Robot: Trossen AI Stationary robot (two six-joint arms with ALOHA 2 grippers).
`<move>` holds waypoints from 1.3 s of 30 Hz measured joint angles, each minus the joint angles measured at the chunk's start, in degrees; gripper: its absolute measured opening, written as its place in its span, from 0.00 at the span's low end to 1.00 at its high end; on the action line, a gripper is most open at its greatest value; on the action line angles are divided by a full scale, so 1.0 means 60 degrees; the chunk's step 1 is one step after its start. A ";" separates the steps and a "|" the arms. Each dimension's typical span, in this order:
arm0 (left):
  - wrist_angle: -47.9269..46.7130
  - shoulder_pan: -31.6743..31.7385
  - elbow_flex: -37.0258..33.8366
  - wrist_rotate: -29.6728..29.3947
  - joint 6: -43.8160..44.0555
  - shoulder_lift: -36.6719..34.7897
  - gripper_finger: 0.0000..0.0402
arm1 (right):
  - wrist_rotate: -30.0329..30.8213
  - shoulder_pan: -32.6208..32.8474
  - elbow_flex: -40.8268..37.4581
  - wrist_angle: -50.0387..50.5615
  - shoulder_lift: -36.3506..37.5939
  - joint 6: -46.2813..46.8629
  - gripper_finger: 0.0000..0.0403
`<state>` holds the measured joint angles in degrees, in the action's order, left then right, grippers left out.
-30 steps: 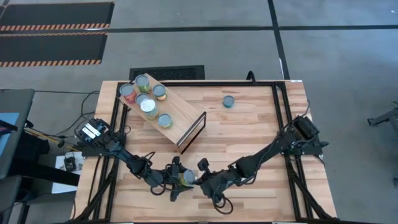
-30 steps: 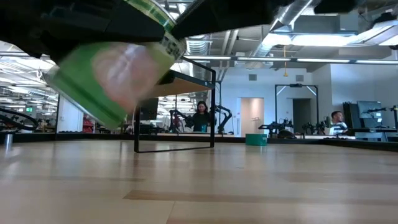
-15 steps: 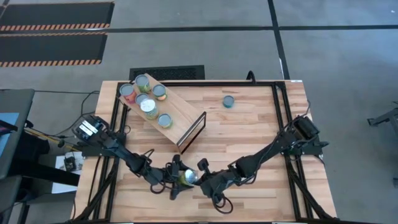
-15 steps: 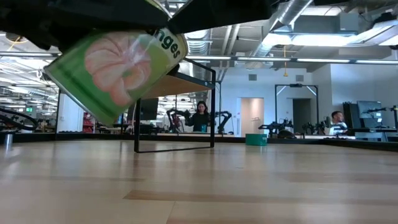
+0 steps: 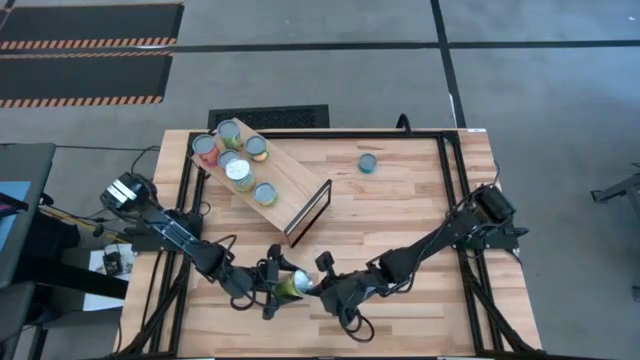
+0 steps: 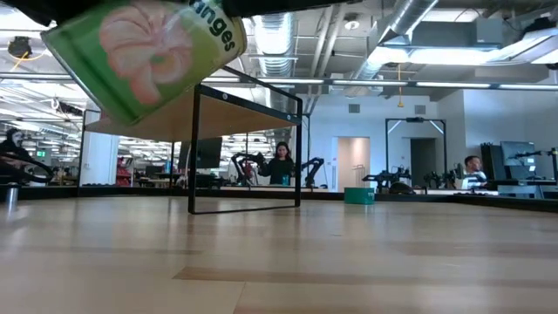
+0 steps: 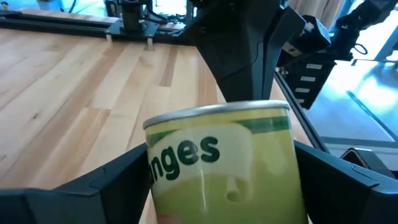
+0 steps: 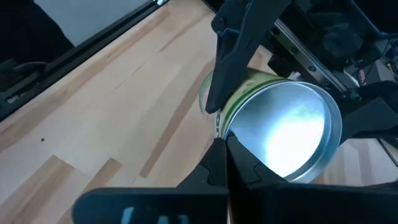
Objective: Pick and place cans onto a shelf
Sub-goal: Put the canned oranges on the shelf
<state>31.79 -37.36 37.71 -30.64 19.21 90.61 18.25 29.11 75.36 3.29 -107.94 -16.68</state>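
High view puts the left gripper (image 5: 272, 285) near the counter's (image 5: 420, 200) front edge, its fingers spread wide around the green can (image 5: 289, 285), which hangs tilted and clear of the surface, while the right gripper (image 5: 322, 288) sits just beside the can's silvery end with its fingers closed on nothing. The step in hand looks like the pick and carry. Next, the can likely needs lifting back toward the shelf (image 5: 285, 195), where 5 cans (image 5: 238, 170) stand at the far end, leaving 1 blue can (image 5: 368, 162) alone on the counter.
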 joint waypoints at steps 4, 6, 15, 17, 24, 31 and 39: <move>-0.0031 -0.0005 0.0011 0.0216 0.0179 0.0150 0.82 | -0.0093 -0.0009 0.0075 0.0049 -0.0011 -0.0020 0.01; -0.0052 -0.0004 0.0007 0.0244 0.0241 0.0174 0.82 | -0.0116 -0.0009 0.0075 0.0132 -0.0018 0.0003 0.01; -0.0116 0.0201 -0.0015 0.0822 0.0669 0.0181 0.82 | -0.0407 -0.0126 0.0079 0.0194 -0.0036 0.0238 0.01; -0.0103 0.0268 -0.0015 0.1253 0.0575 0.0181 0.82 | -0.0424 -0.0119 0.0079 0.0190 -0.0036 0.0238 0.01; -0.0150 0.0307 -0.0036 0.1833 0.0692 0.0198 0.88 | -0.0578 -0.0112 0.0079 0.0222 -0.0036 0.0271 0.01; -0.0251 0.0284 -0.0055 0.1872 0.0432 0.0210 0.98 | -0.0555 -0.0086 0.0072 0.0356 -0.0025 0.0304 0.01; -0.0325 0.0291 -0.0055 0.2297 -0.0096 0.0210 0.94 | -0.0560 -0.0013 0.0118 0.0877 -0.0022 0.0496 0.01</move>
<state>29.84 -35.62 37.39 -16.86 18.63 91.88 14.89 29.04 76.07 8.55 -108.07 -13.70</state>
